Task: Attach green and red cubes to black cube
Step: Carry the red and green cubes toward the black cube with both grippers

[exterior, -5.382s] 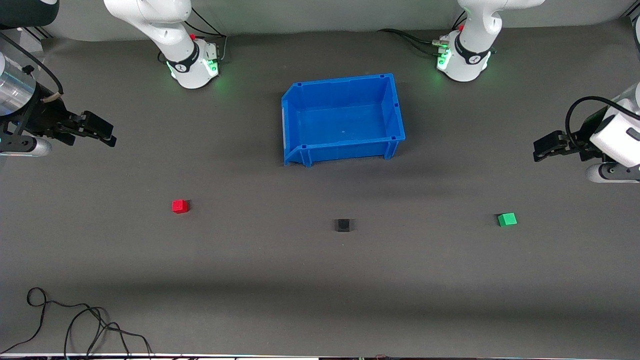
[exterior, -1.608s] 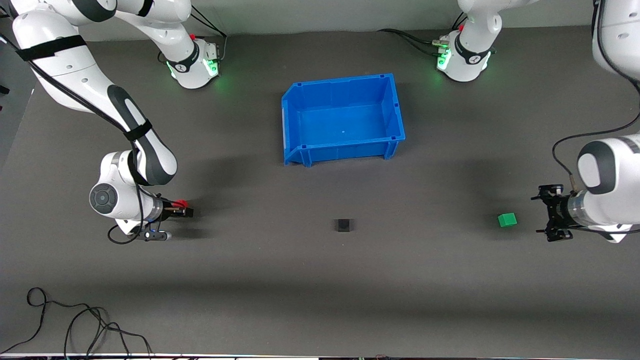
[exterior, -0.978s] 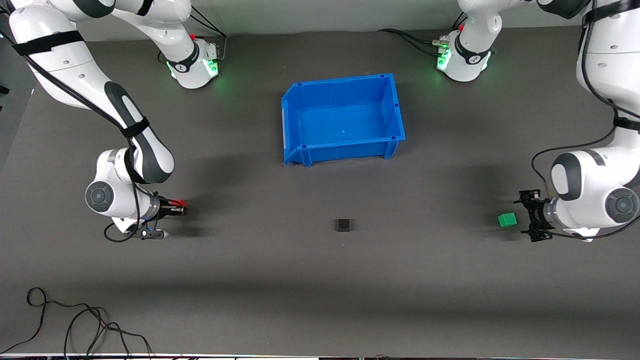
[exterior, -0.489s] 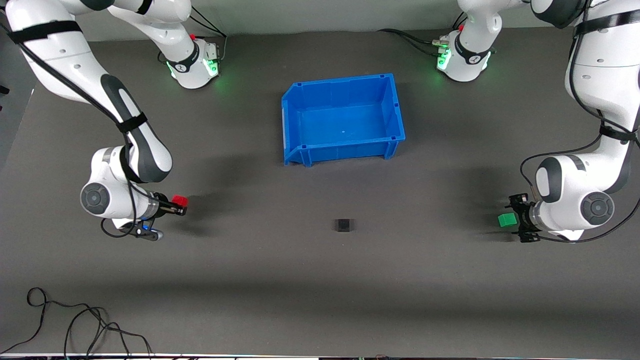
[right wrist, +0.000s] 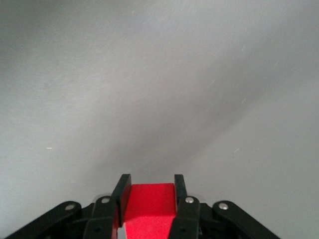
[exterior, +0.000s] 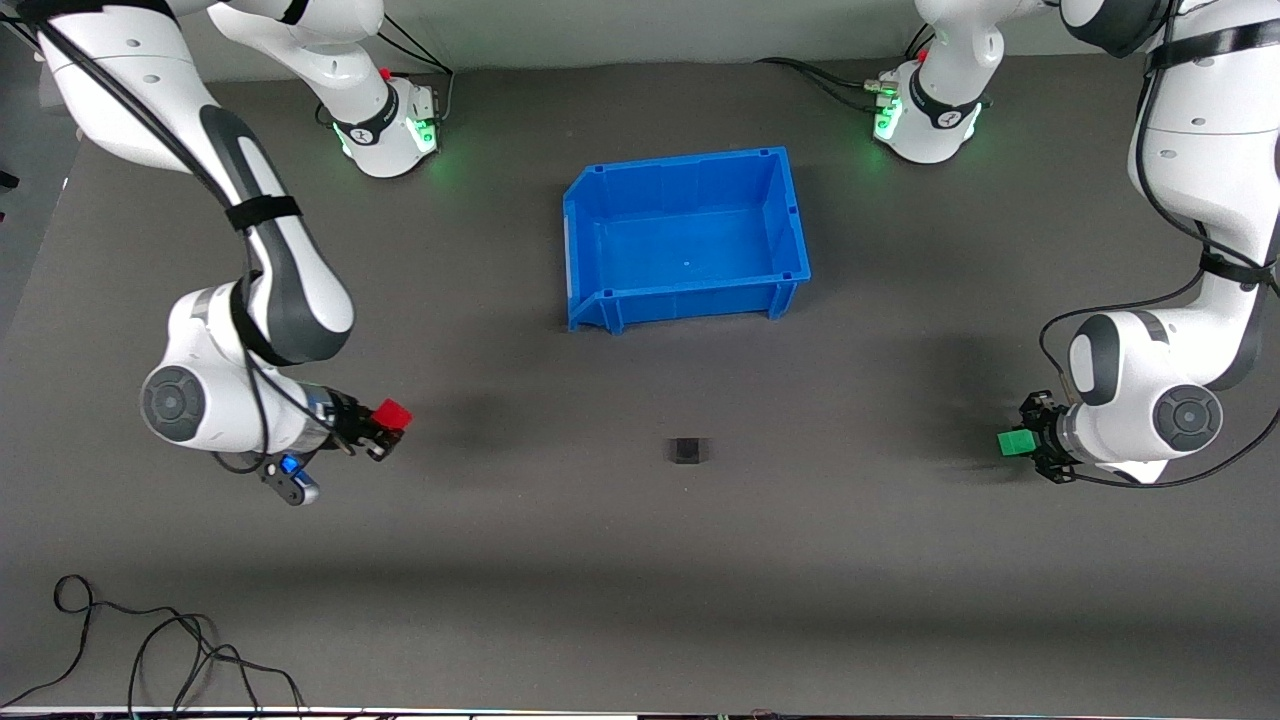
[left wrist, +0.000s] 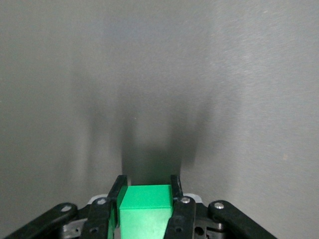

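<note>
The black cube (exterior: 687,451) sits on the dark mat, nearer the front camera than the blue bin. My right gripper (exterior: 383,425) is shut on the red cube (exterior: 392,413) and holds it above the mat toward the right arm's end; the wrist view shows the red cube (right wrist: 148,204) between the fingers. My left gripper (exterior: 1030,443) is shut on the green cube (exterior: 1013,442) low at the mat toward the left arm's end; the green cube (left wrist: 146,206) fills the gap between the fingers (left wrist: 175,186).
An empty blue bin (exterior: 600,300) stands mid-table between the arm bases. A loose black cable (exterior: 150,650) lies at the front corner toward the right arm's end.
My right gripper has lifted the red cube off the mat and carried it a little toward the black cube. My left gripper has moved in and closed on the green cube.
</note>
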`<state>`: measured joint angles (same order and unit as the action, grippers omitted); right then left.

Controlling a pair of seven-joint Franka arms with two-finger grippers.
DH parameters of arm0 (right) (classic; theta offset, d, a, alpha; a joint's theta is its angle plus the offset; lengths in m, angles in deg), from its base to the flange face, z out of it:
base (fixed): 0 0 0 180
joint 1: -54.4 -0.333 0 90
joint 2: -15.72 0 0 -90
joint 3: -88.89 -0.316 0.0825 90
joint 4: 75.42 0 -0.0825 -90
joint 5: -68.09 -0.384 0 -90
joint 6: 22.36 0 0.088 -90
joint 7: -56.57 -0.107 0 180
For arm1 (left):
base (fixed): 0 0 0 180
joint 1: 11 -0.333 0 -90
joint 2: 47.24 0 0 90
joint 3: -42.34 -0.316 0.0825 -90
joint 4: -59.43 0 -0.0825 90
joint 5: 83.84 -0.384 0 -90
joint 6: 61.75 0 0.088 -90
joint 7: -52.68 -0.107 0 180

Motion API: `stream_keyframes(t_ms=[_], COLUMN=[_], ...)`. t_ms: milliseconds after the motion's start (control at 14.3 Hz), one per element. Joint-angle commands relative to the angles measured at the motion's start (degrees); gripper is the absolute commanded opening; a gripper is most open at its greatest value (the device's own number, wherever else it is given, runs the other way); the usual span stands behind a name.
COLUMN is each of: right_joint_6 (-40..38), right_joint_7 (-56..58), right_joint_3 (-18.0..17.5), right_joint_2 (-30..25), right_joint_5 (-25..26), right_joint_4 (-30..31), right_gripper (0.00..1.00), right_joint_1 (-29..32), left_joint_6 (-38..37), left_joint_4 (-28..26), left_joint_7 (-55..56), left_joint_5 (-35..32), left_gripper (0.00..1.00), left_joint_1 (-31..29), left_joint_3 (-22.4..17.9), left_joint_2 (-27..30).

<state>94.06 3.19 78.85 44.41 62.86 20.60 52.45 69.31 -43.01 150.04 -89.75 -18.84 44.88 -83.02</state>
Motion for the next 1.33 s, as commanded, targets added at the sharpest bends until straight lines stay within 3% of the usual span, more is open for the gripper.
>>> stream_keyframes(t_ms=[0,280,629,839,1118,1258], right_joint_6=[-1.19,-0.58,3.62,11.79,14.09,19.26], right_joint_7=[-13.99,-32.63,-44.6,-51.02,-57.44,-59.99], right_joint_3=[0.56,0.29,0.29,0.29,0.29,0.29], right_joint_2=[6.97,13.65,18.41,22.97,28.34,29.92], right_joint_5=[-1.18,-5.82,-6.54,-6.54,-6.54,-6.45], right_joint_4=[-8.81,-16.72,-22.1,-23.76,-28.6,-28.43], right_gripper=[0.11,0.11,0.11,0.11,0.11,0.11], right_joint_1=[-5.33,-8.4,-13.59,-18.51,-21.77,-23.27], left_joint_6=[-6.41,-12.14,-11.28,-10.66,-4.78,-2.05], left_joint_4=[2.04,5.57,6.89,9.26,9.71,9.79], left_joint_7=[0.91,1.95,6.51,11.88,19.25,22.51], left_joint_5=[-0.6,1.68,2.39,2.39,1.61,0.47], left_gripper=[0.0,0.0,0.0,0.0,0.0,0.0], left_joint_1=[0.47,0.64,1.78,6.95,14.33,17.24], left_joint_3=[0.27,5.88,15.64,15.92,15.66,15.48], left_joint_2=[4.31,5.81,5.72,4.15,1.34,-0.6])
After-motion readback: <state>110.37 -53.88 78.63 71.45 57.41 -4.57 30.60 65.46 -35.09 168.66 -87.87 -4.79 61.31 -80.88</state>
